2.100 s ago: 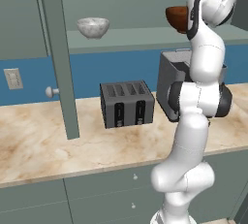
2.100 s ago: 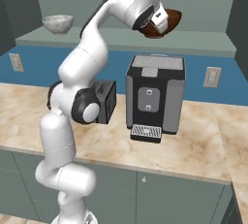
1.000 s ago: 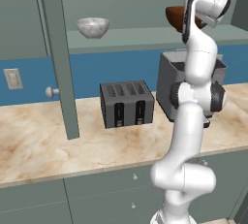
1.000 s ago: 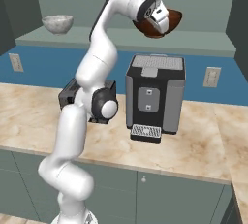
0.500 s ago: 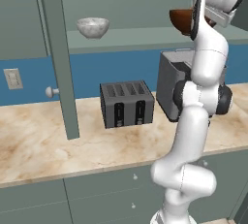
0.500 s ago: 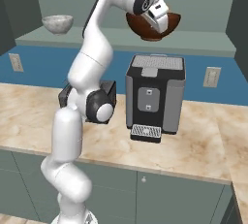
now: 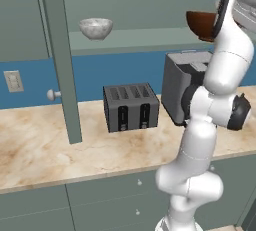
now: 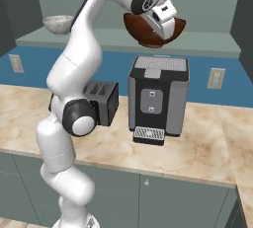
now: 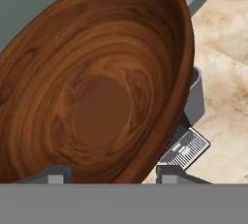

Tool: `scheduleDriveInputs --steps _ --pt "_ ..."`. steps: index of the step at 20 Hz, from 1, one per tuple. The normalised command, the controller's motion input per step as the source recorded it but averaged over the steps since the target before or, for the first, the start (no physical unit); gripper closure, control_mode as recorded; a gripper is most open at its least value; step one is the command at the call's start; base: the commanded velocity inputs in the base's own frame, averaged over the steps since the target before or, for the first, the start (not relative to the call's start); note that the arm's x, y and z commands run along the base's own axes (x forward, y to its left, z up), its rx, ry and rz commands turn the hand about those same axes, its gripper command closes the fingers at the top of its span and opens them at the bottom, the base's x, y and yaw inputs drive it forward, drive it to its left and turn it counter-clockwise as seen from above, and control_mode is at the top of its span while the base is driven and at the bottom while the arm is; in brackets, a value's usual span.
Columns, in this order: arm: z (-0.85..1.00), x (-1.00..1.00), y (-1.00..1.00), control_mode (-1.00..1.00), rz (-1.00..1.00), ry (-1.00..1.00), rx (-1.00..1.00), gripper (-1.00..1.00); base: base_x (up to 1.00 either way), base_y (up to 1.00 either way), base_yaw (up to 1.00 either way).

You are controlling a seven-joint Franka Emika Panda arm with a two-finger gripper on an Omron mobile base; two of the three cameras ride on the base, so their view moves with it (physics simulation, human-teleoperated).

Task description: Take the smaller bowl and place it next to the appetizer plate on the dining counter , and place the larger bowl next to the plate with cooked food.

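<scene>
End effector (image 8: 165,20): clamped on the larger bowl (image 8: 148,30), up above the coffee machine (image 8: 157,98).
Hand view: bowl's wood-grain inside (image 9: 97,87).
Left base view: smaller bowl (image 7: 95,28) on shelf (image 7: 145,37); toaster (image 7: 131,107) on worktop (image 7: 45,150).

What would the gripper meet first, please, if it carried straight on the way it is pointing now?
The gripper would most likely meet the coffee machine first: it shows beyond the held wooden bowl in the hand view. Depth is hard to judge there.
</scene>
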Motion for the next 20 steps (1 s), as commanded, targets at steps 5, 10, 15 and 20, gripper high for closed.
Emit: scheduleDriveInputs --steps 5,10,15,20 --pt "-0.74 -1.0 0.31 -1.0 0.07 -0.11 -0.11 1.0 0.0 0.0 0.0" --pt "-0.77 -1.0 0.39 -1.0 0.07 0.0 -0.12 1.0 0.0 0.0 0.0" --pt "-0.56 -1.0 0.22 -1.0 0.05 -0.06 -0.08 1.0 0.0 0.0 0.0" --pt "-0.54 -0.72 0.08 -1.0 0.01 -0.58 -0.05 1.0 0.0 0.0 0.0"
